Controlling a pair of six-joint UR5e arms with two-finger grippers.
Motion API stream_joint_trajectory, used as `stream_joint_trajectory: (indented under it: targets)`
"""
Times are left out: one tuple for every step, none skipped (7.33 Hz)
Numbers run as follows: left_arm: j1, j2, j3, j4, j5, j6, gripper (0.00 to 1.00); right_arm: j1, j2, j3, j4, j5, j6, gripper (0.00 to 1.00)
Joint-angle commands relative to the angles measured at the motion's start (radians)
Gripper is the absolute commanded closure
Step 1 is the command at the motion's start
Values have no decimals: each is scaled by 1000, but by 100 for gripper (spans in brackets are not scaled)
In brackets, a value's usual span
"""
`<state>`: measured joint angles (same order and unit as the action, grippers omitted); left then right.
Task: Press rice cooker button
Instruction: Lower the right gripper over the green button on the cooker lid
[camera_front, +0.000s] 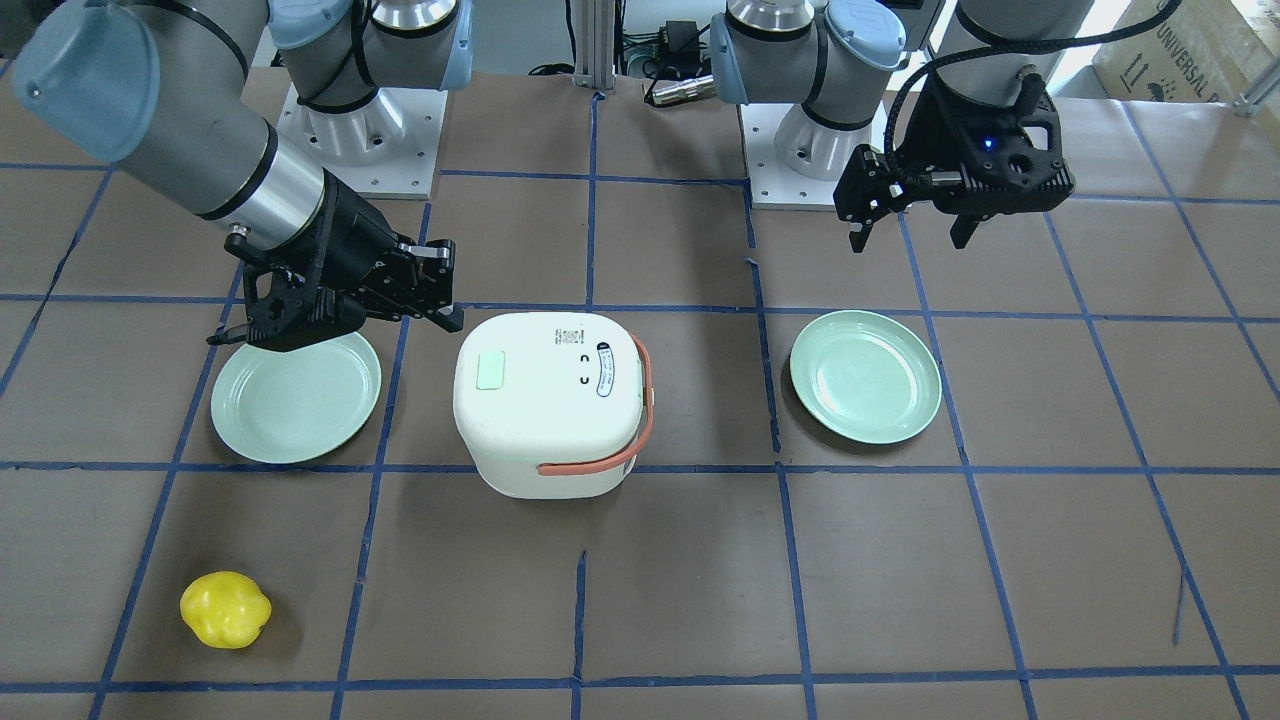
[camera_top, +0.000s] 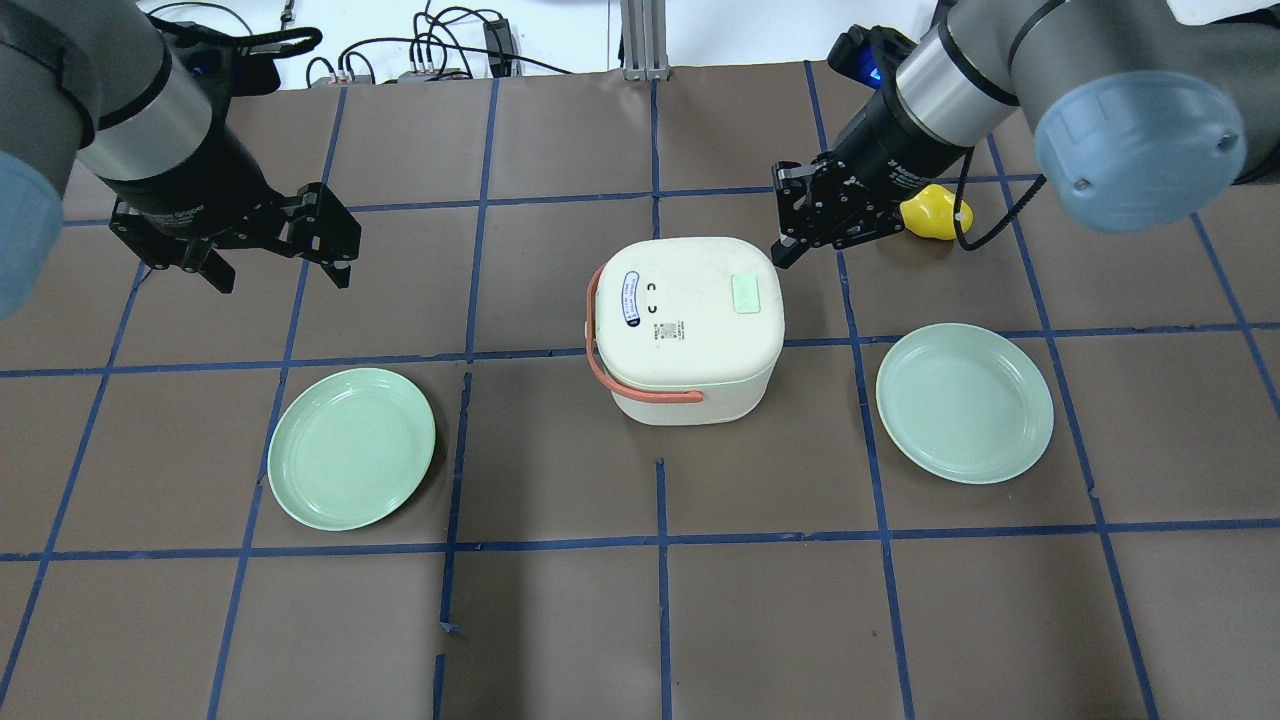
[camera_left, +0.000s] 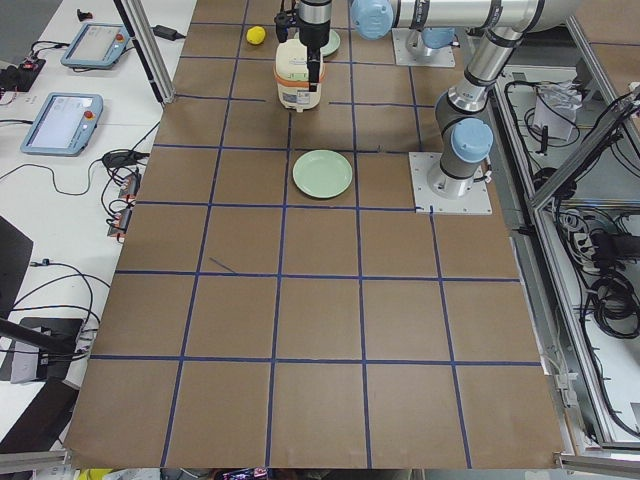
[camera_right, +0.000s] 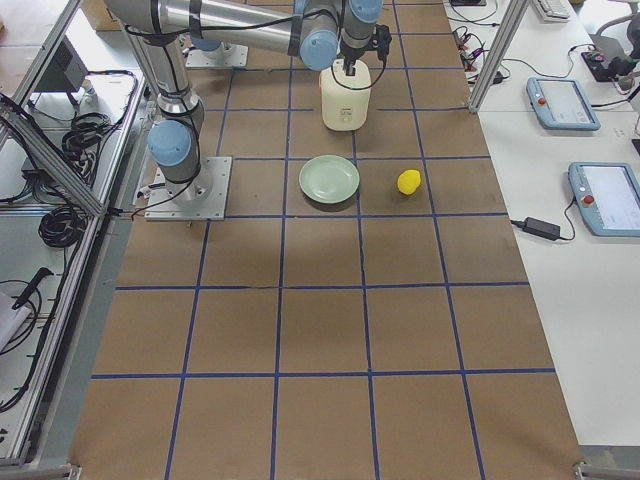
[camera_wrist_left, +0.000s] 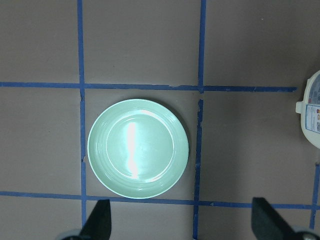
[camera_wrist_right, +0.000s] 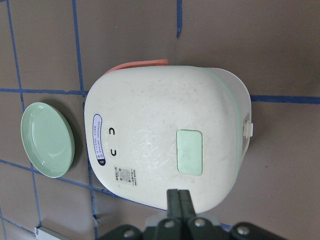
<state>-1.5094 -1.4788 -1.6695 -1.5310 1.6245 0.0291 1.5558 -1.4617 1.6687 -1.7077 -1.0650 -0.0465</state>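
The rice cooker (camera_top: 685, 325) is seen centred on the worktop (camera_top: 560, 620); the right gripper (camera_wrist_right: 178, 193), fingers pressed together and empty, is held near its green button (camera_wrist_right: 189, 151); the left gripper (camera_top: 280, 272), spread wide and empty, is held above a plate (camera_wrist_left: 138, 148).

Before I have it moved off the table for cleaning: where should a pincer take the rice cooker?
By the orange handle, from the robot's left side, likely with the left pincer. The rice cooker body looks too wide and rounded to span; the thin handle lies folded down around that side.
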Motion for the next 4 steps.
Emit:
stream_joint_trajectory:
  targets:
    - [0,0,1,0,0,0,0,1,26,0,-42,40,-3,93]
    - [0,-2,1,0,0,0,0,3,33,0,-43,43,-7,93]
    - [0,0,1,-1,0,0,0,1,37,2,-43,45,-33,93]
    - [0,0,1,-1,0,0,0,1,53,2,-52,45,-55,93]
